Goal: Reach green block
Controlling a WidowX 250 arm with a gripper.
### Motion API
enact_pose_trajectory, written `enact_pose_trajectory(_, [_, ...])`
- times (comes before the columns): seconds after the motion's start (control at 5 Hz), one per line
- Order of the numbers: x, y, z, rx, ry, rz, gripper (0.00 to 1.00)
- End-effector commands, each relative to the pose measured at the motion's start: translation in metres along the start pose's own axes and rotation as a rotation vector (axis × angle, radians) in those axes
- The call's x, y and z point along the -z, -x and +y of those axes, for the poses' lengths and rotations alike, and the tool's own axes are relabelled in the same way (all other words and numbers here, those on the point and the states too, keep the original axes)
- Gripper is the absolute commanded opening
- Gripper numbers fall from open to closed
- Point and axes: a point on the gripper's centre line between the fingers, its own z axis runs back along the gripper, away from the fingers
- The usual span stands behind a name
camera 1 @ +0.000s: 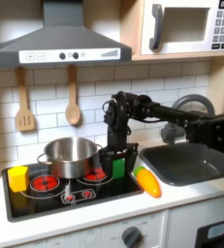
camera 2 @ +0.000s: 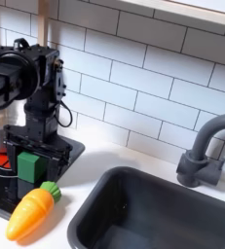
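Green block (camera 2: 28, 164) between parted jaws of gripper (camera 2: 30, 167), carrot toy (camera 2: 33, 212) beside.

— What stands behind the counter (camera 1: 181, 199)?
— A wall (camera 2: 153, 68) of white tiles with dark grout, seen in both exterior views.
— Anything hung on it?
— In the first exterior view, a wooden spatula (camera 1: 24, 105) and a wooden spoon (camera 1: 73, 100) hang under a grey hood (camera 1: 63, 39).
— And higher up?
— A microwave (camera 1: 189, 27) sits in a wooden cabinet.
— The counter's right side?
— A dark sink (camera 2: 153, 209) with a grey tap (camera 2: 204, 146). Soft, even light.
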Motion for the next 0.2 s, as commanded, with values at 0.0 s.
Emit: enact_pose_trajectory(0.0, [0.0007,0.0003,-0.0027,-0.002,0.017,0.001,1.00])
